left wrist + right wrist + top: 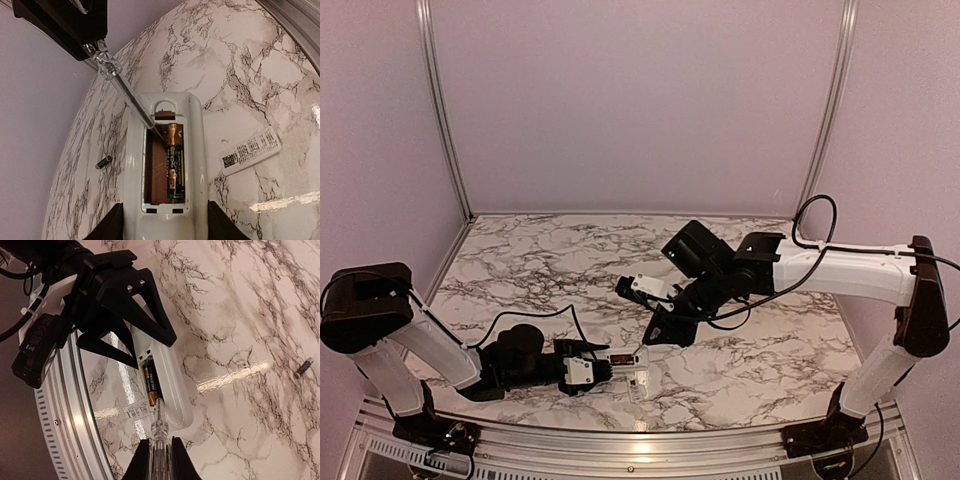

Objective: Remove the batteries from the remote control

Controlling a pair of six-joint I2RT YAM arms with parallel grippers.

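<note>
Left gripper (165, 221) gripping remote control (197, 150), back up, long axis in line with it; right gripper (160, 463) closed on screwdriver (159, 432)

My left wrist view has the remote control (196, 165) bottom centre, one battery (175, 162) in its recess's right side. The second battery (103, 162) lies on the table (260, 75) to its left, a strip (250, 150) to its right; the screwdriver (125, 92) enters from upper left.
</note>
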